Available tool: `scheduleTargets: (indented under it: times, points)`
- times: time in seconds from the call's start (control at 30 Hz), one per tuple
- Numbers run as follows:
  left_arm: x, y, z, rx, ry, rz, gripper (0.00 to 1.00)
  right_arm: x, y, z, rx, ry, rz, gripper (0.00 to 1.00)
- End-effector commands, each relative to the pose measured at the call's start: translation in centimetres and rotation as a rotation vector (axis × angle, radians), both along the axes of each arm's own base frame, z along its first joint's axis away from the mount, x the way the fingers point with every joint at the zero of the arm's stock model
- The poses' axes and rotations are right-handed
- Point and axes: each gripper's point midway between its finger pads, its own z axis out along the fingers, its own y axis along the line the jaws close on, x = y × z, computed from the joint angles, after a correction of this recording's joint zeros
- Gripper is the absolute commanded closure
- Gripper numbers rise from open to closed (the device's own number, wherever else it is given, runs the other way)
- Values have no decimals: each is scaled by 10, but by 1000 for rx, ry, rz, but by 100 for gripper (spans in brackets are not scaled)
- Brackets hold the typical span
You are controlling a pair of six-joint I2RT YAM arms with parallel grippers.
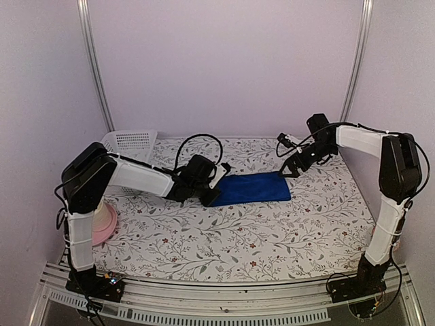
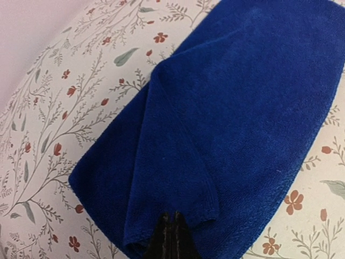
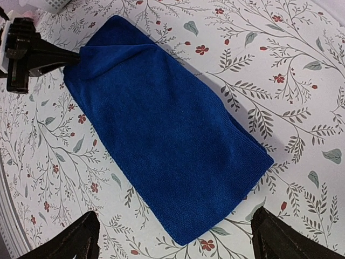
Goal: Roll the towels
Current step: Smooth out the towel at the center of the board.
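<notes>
The blue towel [image 1: 255, 188] lies flat near the middle of the flowered table [image 1: 224, 238], its length running 9 to 3 o'clock. The left gripper [image 1: 215, 195] pinches the 9 o'clock end, jaws pressed together on a fold of cloth lapped over the towel. The right gripper [image 1: 291, 168] hovers above the 3 o'clock end, jaws spread, touching nothing. The roll looks barely begun. To do it well, the fold should stay tight and square to the long edges as it turns toward 3 o'clock, with the far end pinned against sliding
</notes>
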Motion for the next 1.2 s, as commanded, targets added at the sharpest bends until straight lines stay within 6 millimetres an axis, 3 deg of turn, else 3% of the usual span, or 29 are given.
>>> scheduleTargets:
  times: [0.0, 0.17, 0.27, 0.33, 0.37, 0.4, 0.47, 0.67, 0.73, 0.8, 1.17]
  points:
    - [33, 15, 49, -107, -97, 114, 100, 0, 0, -10, 4, 19, 5, 1]
    - [49, 31, 52, -147, -90, 171, 100, -1, 0, -11, 3, 23, 5, 1]
    - [43, 25, 55, -173, -68, 115, 100, -1, 0, -12, -1, 23, 5, 1]
    - [31, 15, 48, -192, -39, 47, 82, -1, -1, -13, -3, 25, 5, 1]
    - [26, 11, 63, -218, -55, 14, 73, -1, -1, -14, -4, 25, 6, 1]
    - [21, 6, 63, -216, -54, -15, 65, 0, -1, -14, -5, 25, 5, 1]
    - [15, 2, 60, -206, -49, -41, 58, 0, -1, -16, -8, 28, 4, 1]
    - [4, -14, 53, -204, -16, -120, 57, 0, -2, -15, -11, 27, 3, 1]
    - [2, -16, 32, -161, 21, -129, 56, -1, -2, -14, -10, 27, 3, 1]
    - [1, -19, 24, -140, 33, -134, 54, -1, -1, -15, -11, 27, 4, 1]
    - [-7, -24, 4, -112, 79, -162, 51, 0, -2, -16, -15, 28, 1, 1]
